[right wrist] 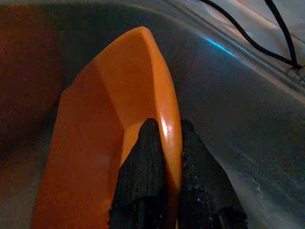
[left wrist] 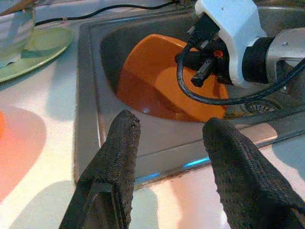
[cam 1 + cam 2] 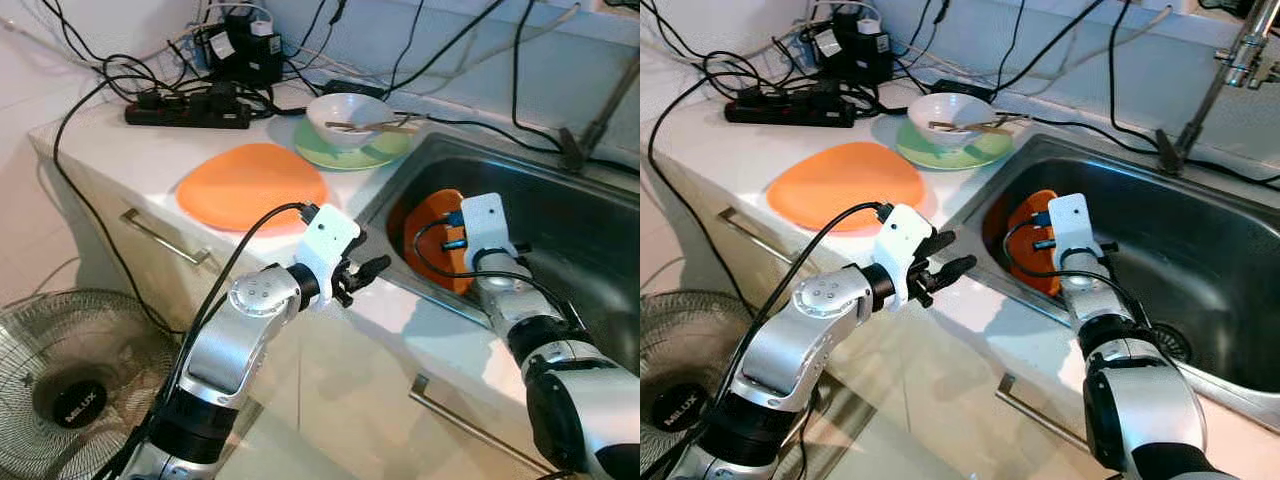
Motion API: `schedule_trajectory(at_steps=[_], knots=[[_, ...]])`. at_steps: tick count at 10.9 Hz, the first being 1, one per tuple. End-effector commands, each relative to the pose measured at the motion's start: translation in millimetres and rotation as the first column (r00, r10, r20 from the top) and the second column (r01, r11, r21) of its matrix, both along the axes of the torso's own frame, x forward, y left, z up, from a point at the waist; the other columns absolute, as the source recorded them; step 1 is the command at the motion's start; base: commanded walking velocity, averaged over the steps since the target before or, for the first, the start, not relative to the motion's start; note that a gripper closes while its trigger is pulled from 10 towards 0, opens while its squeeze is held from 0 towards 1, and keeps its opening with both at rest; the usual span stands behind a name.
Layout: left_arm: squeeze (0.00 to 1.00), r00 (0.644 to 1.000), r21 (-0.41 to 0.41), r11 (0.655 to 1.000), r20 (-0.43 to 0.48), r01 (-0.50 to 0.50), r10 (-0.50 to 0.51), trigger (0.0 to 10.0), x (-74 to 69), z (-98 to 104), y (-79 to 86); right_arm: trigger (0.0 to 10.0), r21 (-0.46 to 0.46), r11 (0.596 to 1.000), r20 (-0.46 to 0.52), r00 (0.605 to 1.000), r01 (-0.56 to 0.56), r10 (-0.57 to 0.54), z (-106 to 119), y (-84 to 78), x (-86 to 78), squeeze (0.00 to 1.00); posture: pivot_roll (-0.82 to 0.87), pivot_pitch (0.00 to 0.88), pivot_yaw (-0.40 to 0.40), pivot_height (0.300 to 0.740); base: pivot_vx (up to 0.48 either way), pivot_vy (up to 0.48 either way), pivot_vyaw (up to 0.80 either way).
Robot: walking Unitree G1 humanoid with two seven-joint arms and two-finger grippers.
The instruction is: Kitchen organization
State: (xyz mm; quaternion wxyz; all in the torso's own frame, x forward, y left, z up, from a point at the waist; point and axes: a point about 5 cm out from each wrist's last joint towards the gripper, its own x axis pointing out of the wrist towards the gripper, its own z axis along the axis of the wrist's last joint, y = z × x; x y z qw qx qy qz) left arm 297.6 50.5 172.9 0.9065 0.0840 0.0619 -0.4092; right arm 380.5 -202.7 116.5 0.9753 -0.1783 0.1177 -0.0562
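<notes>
An orange plate (image 3: 432,222) stands tilted on edge inside the steel sink (image 3: 570,225), leaning by its near left wall. My right gripper (image 1: 167,143) is shut on the plate's rim, one finger on each face. My left gripper (image 3: 362,273) hovers open over the counter's front edge, just left of the sink, with nothing between its fingers (image 2: 116,157). In the left wrist view the orange plate (image 2: 157,81) and the right wrist lie just ahead.
A flat orange plate (image 3: 250,185) lies on the white counter. Behind it a white bowl (image 3: 345,118) with chopsticks sits on a green plate (image 3: 375,150). A power strip (image 3: 185,112) and tangled cables crowd the back. A faucet (image 3: 1215,90) stands behind the sink. A fan (image 3: 70,390) stands on the floor.
</notes>
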Motion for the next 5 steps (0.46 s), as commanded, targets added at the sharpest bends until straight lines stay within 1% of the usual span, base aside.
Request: schedule_trajectory(at_steps=[1, 2, 3, 4, 5], knots=[[0.0, 1.0, -0.003, 1.0, -0.004, 0.011, -0.011, 10.0, -2.6, 1.0, -2.4, 10.0, 0.016, 0.999, 0.025, 0.999, -0.035, 0.034, 10.5, 8.7, 6.4, 0.0, 0.25, 0.005, -0.049, 0.74, 0.0, 0.0, 0.0], [0.0, 1.0, -0.003, 1.0, -0.006, 0.013, -0.013, 10.0, -2.9, 0.7, -3.0, 10.0, 0.03, 0.999, 0.011, 0.999, -0.042, 0.042, 6.9, 10.8, 5.2, 0.0, 0.25, 0.0, -0.047, 0.74, 0.0, 0.0, 0.0], [0.0, 1.0, -0.002, 1.0, -0.009, 0.016, -0.016, 10.0, -3.3, 0.6, -3.1, 10.0, 0.039, 0.998, 0.004, 0.999, -0.05, 0.05, 3.8, 13.9, 4.2, 0.67, 0.25, 0.0, -0.045, 0.74, 0.0, 0.0, 0.0], [0.0, 1.0, 0.001, 1.0, -0.011, 0.017, -0.017, 10.0, -3.1, 0.4, -2.1, 10.0, 0.032, 0.998, -0.002, 0.998, -0.06, 0.06, 1.6, 16.5, 3.5, 0.69, 0.25, 0.0, -0.044, 0.74, 0.0, 0.0, 0.0], [0.0, 1.0, 0.003, 1.0, -0.012, 0.016, -0.016, 10.0, -2.9, 0.5, -1.1, 10.0, 0.03, 0.997, -0.005, 0.998, -0.064, 0.065, 0.5, 17.7, 3.1, 0.0, 0.25, 0.0, -0.044, 0.74, 0.0, 0.0, 0.0]])
